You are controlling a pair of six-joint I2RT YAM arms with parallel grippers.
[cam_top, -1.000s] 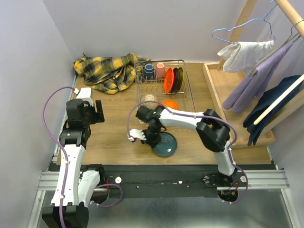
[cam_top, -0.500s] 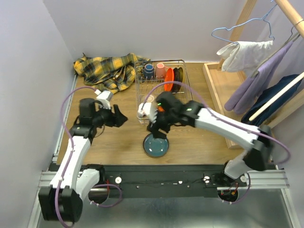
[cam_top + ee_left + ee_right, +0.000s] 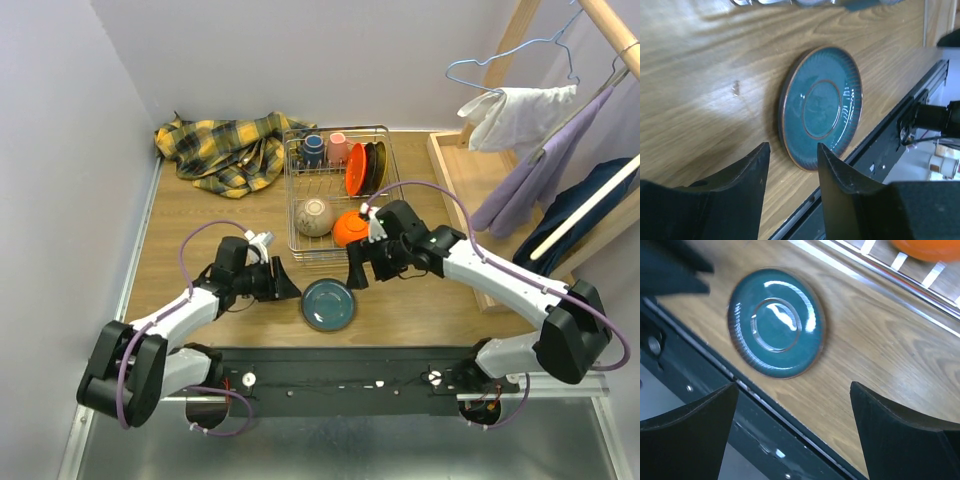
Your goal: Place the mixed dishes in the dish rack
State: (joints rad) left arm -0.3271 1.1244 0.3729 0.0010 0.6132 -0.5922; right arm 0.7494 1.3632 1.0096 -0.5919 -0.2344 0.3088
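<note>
While the teal plate (image 3: 328,304) lies flat on the wooden table (image 3: 220,215), just in front of the dish rack (image 3: 320,256) and close to the table's near edge, both arms reach toward it from either side. The left gripper (image 3: 284,283) sits low just left of the plate, its jaws apart with nothing between them. In the left wrist view its dark fingers (image 3: 756,172) frame the plate (right side up, with a ribbed rim and a ring around its well), which lies beyond the fingertips, untouched.

The right gripper (image 3: 357,271) hangs by the rack's front right corner, just behind and to the right of the plate. Its jaws are spread wide and hold nothing. From the right wrist camera the plate (image 3: 776,322) lies on the wood below, the rack's silver front rim (image 3: 875,282) crosses the upper right, and an orange bowl (image 3: 925,247) shows behind it.

Inside the rack, a beige bowl (image 3: 314,216) sits at the front left with the orange bowl just beside it on the right. Behind them an orange plate (image 3: 355,168) and a black plate (image 3: 373,165) stand on edge, and a blue cup (image 3: 313,150) and a pink cup (image 3: 338,148) stand at the back. A yellow plaid cloth (image 3: 225,148) lies crumpled left of the rack, and a wooden frame (image 3: 470,195) lies to its right.
</note>
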